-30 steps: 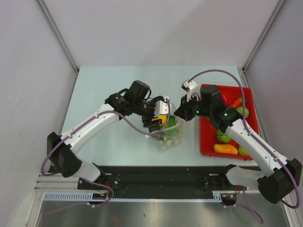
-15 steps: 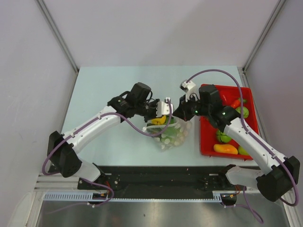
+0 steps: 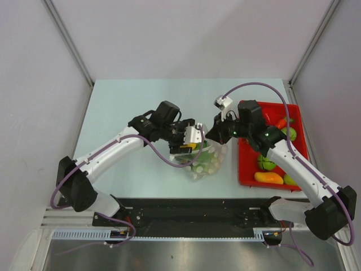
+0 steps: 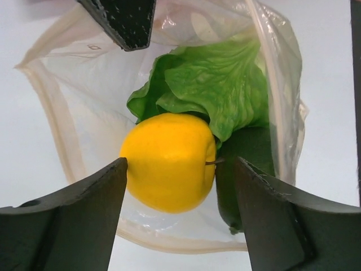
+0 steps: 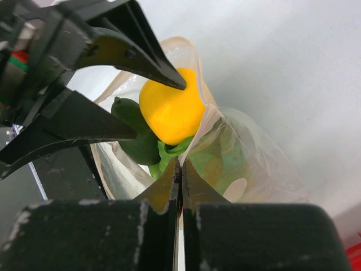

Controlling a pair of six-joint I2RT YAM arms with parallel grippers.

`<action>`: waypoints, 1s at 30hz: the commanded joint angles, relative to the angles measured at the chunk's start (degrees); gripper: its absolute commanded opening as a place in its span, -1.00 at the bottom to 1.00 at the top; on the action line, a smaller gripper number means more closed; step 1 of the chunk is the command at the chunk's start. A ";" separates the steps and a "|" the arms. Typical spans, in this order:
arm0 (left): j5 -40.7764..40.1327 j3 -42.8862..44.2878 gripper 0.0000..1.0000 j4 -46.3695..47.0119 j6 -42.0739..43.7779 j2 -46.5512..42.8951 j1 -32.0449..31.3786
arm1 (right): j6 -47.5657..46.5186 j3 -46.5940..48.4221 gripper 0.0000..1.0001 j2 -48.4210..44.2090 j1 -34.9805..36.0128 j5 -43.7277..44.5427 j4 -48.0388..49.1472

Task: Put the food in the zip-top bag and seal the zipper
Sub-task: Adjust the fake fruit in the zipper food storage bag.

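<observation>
From above, you are looking at the clear, dotted zip-top plastic bag point(image 3: 207, 162) sagging near the middle of the pale worktop point(image 3: 118, 101). The flat red plastic tray point(image 3: 243, 169) is sitting at its 3 o'clock and carrying other toy pieces point(image 3: 268, 178). The left claw point(image 3: 189, 140) is reaching over the bag's mouth from 9 o'clock. The right claw point(image 3: 219, 135) is gripping the rim at about 1 o'clock and lifting it, most likely so the mouth gapes for loading.

In the left wrist view, the left claw's jaws are standing spread with the round yellow toy fruit point(image 4: 168, 164) between them. The 9 o'clock finger is touching or almost touching its side, while the 3 o'clock finger is standing apart from it, so nothing is squeezing the fruit. It is sitting just inside the mouth against the leafy green toy lettuce point(image 4: 217, 84), with a dark green piece point(image 4: 248, 169) at its 4 o'clock. The pale press-seal zipper strip point(image 4: 56, 147) is curving round the mouth, unsealed.

In the right wrist view, the right claw's jaws are pressing together on a fold of the rim, pinching the film. The yellow fruit is lying at 12 o'clock of that pinch, near it and inside the bag. I judge that loading is under way and sealing is not yet begun.
</observation>
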 commanded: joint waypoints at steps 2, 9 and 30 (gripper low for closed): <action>0.15 4.01 0.63 -3.69 7.74 3.37 0.27 | -3.34 0.29 -1.00 -1.06 0.23 -2.42 3.62; 1.90 6.99 0.33 -7.55 11.88 6.10 0.09 | -3.78 0.12 -1.00 -0.62 0.15 -3.48 4.67; 10.26 0.24 -1.00 17.97 -27.47 -4.09 1.42 | 2.54 -0.06 -1.00 1.67 -3.89 -6.55 8.10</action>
